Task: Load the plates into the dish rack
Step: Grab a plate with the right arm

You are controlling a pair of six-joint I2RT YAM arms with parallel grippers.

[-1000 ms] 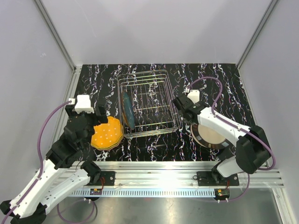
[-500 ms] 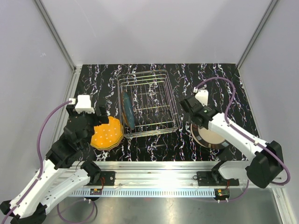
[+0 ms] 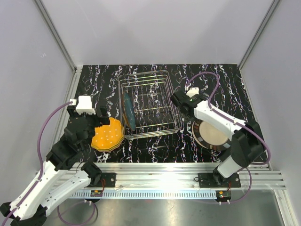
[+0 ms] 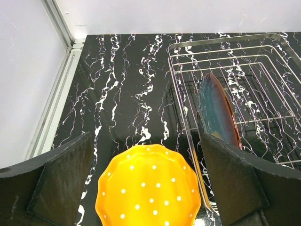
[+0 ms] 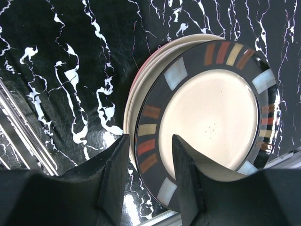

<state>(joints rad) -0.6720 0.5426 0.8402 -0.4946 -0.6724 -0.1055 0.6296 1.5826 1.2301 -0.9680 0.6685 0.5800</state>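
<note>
The left tool hangs with its jaws spread wide and nothing between them, directly above the orange dotted plate. This plate lies flat on the counter, just beside the left wall of the dish rack. The wide spread suits straddling the scalloped rim.

The right tool is parted to a narrower gap and also holds nothing. It sits near the right wall of the rack, over the far-left edge of a stack topped by the banded plate. A cream plate shows beneath it. The narrow gap probably matches a pinch on a single rim.

One dark blue plate stands on edge in the leftmost slots, leaning slightly. The other slots in view hold no plates.

Obstructions: each flat plate must be lifted over a wire side wall. The blue plate crowds the slot nearest the orange one. Stacked rims leave little room for a finger.
</note>
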